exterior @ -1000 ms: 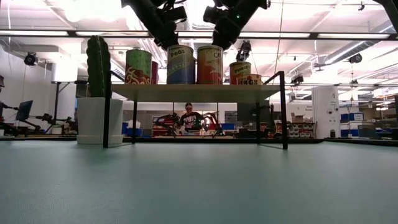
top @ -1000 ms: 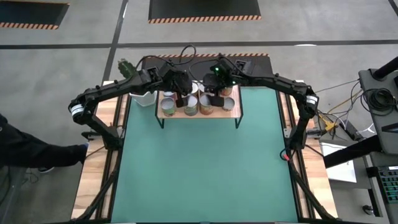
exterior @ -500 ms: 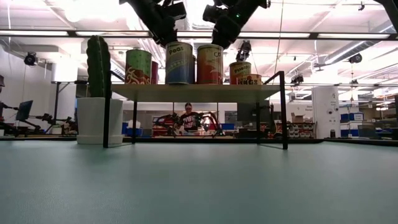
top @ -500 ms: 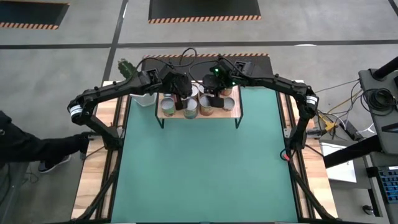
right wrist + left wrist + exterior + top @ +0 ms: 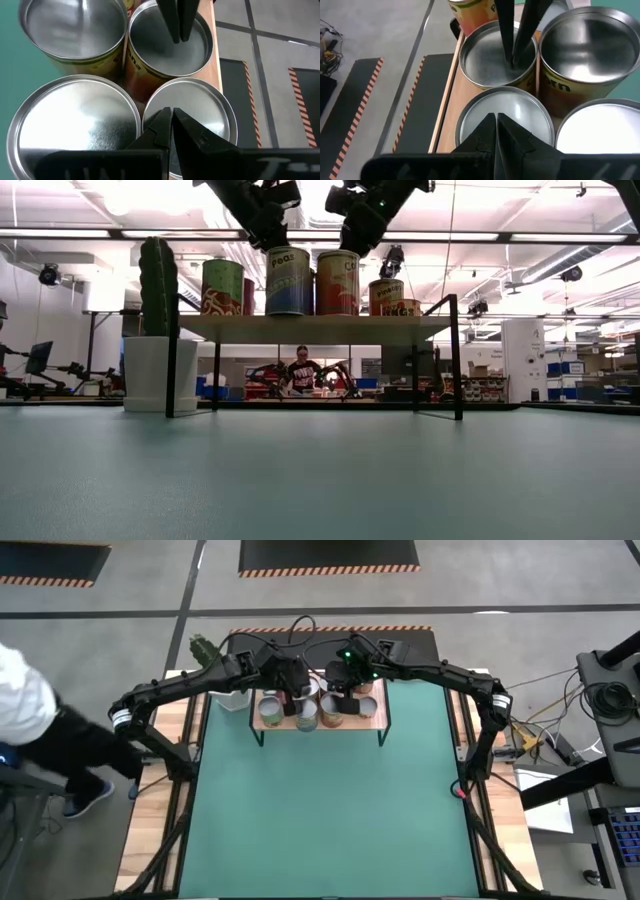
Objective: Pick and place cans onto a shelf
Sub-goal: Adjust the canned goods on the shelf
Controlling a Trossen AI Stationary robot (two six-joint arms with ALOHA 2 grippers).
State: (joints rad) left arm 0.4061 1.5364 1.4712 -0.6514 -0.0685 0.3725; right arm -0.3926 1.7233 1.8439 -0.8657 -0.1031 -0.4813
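Task judged nearly complete: cans standing clustered on the shelf, none left on the green worktop. Left claw and right claw clenched empty, hanging just above the silver tops.

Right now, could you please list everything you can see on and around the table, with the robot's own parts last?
cans: about eight, silver tops, red, orange, blue-and-cream labels, on the shelf
shelf: one, light wood, black legs, at the table's far edge
cactus: one, green, white pot, left of the shelf
table: one, green mat
person: one, white top, beside the table's left
left gripper: shut, above the cans
right gripper: shut, above the cans
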